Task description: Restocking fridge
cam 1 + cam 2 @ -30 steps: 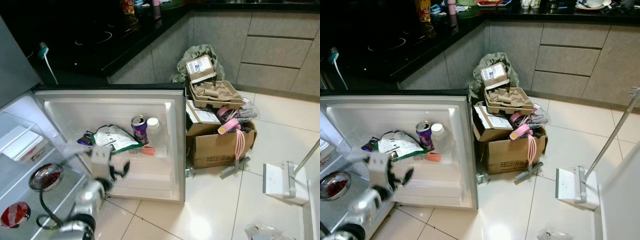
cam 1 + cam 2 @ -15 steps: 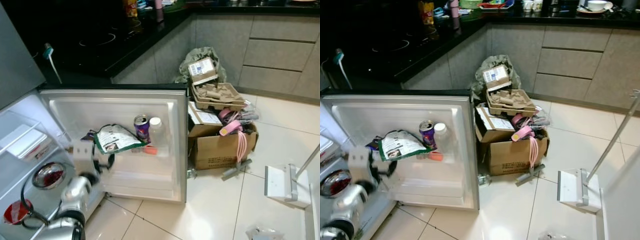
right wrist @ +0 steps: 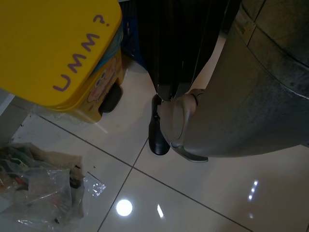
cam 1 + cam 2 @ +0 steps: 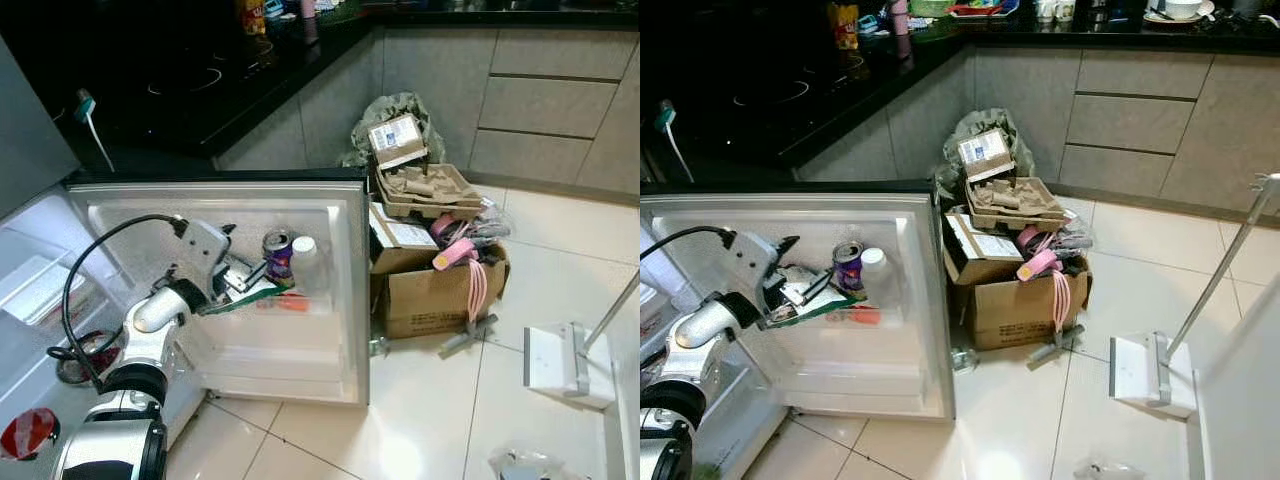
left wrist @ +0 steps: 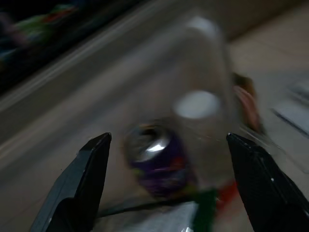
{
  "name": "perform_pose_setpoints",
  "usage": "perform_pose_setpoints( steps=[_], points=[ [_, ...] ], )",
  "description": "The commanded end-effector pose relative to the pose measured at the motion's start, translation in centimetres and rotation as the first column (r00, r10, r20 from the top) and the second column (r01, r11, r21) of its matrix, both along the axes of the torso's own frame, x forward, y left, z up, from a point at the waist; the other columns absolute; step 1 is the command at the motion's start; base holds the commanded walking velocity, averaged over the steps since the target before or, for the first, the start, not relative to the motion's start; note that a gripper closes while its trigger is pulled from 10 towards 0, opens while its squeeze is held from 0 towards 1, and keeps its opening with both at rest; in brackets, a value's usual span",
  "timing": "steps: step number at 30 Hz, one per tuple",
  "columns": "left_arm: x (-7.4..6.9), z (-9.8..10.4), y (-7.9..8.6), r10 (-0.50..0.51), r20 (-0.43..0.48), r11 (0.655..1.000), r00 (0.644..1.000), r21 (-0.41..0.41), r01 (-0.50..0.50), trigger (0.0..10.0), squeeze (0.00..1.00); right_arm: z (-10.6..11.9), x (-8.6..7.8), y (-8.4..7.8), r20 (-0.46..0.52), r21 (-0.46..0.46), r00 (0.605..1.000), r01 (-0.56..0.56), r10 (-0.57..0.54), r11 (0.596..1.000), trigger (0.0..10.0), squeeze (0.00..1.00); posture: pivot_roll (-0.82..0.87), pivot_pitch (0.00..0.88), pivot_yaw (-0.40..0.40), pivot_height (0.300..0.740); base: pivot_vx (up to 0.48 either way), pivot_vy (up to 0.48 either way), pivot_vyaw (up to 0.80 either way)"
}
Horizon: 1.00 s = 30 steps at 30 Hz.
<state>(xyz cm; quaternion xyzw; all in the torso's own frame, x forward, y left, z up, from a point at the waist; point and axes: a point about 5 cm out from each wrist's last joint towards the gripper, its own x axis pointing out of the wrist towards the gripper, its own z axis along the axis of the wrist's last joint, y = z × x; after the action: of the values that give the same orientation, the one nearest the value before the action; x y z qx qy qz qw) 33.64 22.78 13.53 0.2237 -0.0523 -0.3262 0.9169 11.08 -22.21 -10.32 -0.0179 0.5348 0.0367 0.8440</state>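
The fridge door (image 4: 340, 210) stands wide open, and its shelf holds a purple can (image 4: 277, 255), a clear bottle with a white cap (image 4: 305, 262), a green and white packet (image 4: 790, 305) and a small orange thing (image 4: 293, 300). My left gripper (image 4: 245, 275) reaches into that shelf, lying over the packet just left of the can. In the left wrist view, blurred, its black fingers (image 5: 87, 179) are spread wide, the left gripper (image 5: 168, 140) open, with the purple can (image 5: 159, 164) and the bottle (image 5: 198, 104) straight ahead and nothing held.
A cardboard box (image 4: 430, 290) of clutter with egg trays on top stands right of the door. A white floor sweeper (image 4: 560, 365) lies further right. Black counter (image 4: 200, 80) behind. Fridge shelves with bowls (image 4: 25, 430) at left. Yellow pedal bin and plastic bag (image 3: 38, 193) in the right wrist view.
My left arm has risen from low in front of the fridge and swung right into the door shelf, up to the packet and the can. The camera has shifted slightly.
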Motion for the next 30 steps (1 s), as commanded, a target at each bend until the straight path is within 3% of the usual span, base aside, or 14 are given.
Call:
perform_pose_setpoints(
  steps=[1,3,5,9,12,17,25,30],
  points=[
    [-0.1,0.6,0.1,-0.089,-0.024,0.991,0.996,0.103,0.091,10.0,0.0,-0.5,-1.2,0.9,-0.042,0.029,0.999,-0.009,0.01,1.0,10.0,0.0,-0.08,0.0,0.078,0.74,0.0,0.0,0.0],
    [-0.2,0.6,-0.1,-0.123,-0.039,0.983,0.992,0.129,0.127,10.0,0.0,-0.5,-1.2,0.9,-0.041,0.029,0.999,-0.009,0.01,1.0,10.0,0.0,-0.08,0.0,0.078,0.74,0.0,0.0,0.0],
    [-0.2,0.8,-0.4,-0.192,-0.07,0.956,0.979,0.213,0.203,10.0,0.0,-0.5,-1.1,0.9,-0.039,0.029,0.999,-0.008,0.009,1.0,10.0,0.0,-0.08,0.0,0.078,0.74,0.0,0.0,0.0],
    [0.0,1.5,-0.2,-0.208,-0.062,0.944,0.976,0.249,0.217,10.0,0.0,-0.5,-1.0,0.9,-0.038,0.029,0.999,-0.009,0.01,1.0,10.0,0.0,-0.08,0.0,0.076,0.74,0.0,0.0,0.0],
    [0.6,3.9,0.6,-0.215,-0.019,0.919,0.976,0.335,0.209,10.0,0.0,-0.4,-1.0,0.9,-0.038,0.029,0.999,-0.012,0.013,1.0,10.0,0.0,-0.08,0.0,0.072,0.74,0.0,0.0,0.0],
    [0.4,5.1,1.6,-0.244,-0.058,0.878,0.968,0.41,0.246,10.0,0.0,-0.4,-1.0,0.8,-0.039,0.029,0.999,-0.015,0.016,0.999,10.0,0.0,-0.08,0.0,0.07,0.74,0.0,0.0,0.0],
    [-1.0,4.9,4.3,-0.236,-0.28,0.747,0.93,0.56,0.358,10.0,0.0,-0.4,-1.1,0.8,-0.043,0.032,0.999,-0.017,0.019,0.999,10.0,0.0,-0.08,0.0,0.065,0.74,0.0,0.0,0.0],
    [-1.1,5.1,4.9,-0.203,-0.303,0.696,0.931,0.624,0.355,10.0,0.0,-0.5,-1.1,0.8,-0.047,0.032,0.999,-0.026,0.028,0.999,10.0,0.0,-0.07,0.0,0.06,0.74,0.0,0.0,0.0]
  ],
)
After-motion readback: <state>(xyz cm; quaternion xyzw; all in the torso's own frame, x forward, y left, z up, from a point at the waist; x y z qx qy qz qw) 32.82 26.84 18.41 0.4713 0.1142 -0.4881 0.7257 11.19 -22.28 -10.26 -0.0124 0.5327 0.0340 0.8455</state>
